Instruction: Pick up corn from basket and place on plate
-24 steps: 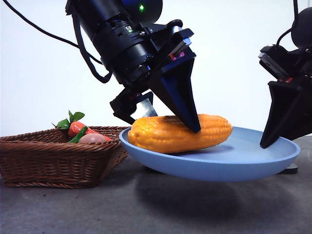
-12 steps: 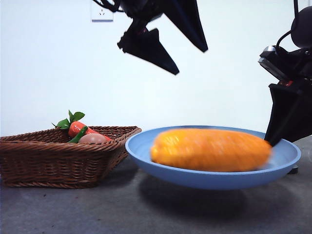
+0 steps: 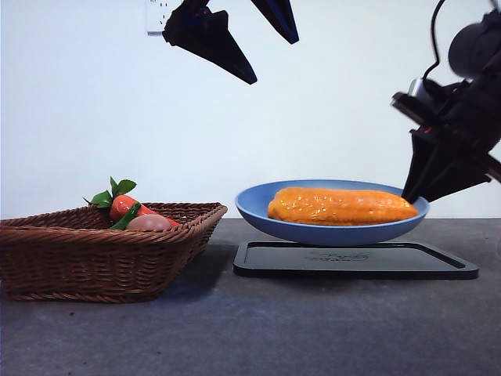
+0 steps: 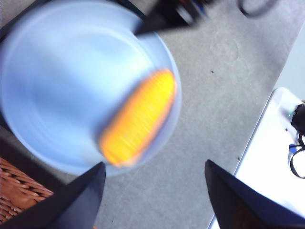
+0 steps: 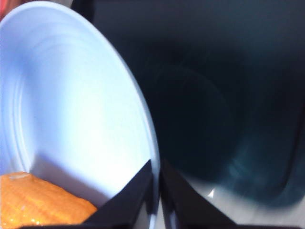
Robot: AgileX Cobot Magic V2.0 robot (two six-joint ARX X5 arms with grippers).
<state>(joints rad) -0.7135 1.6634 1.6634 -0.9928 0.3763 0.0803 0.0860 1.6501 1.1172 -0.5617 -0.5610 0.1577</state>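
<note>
With the orange-yellow corn cob [image 3: 341, 206] released onto the light-blue round plate [image 3: 258, 205], the left gripper [image 3: 249, 39] has been raised, fingers spread and empty, while the plate, pinched at its rim by the right gripper [image 5: 156, 195], has been carried above the flat black tray [image 3: 356, 261], but is not yet set down.

Corn [image 3: 340, 207] — flat on plate [image 3: 258, 205]

One corn [image 3: 341, 206] lies on one light-blue plate [image 3: 258, 210]. One black tray [image 3: 354, 261] sits beneath. One wicker basket [image 3: 94, 254] holds three items: one red vegetable with green leaves [image 3: 119, 202], one green pepper and one pinkish-brown rounded item [image 3: 149, 223]. Two grippers show, the left gripper [image 3: 258, 39] and the right gripper [image 3: 427, 184].
</note>
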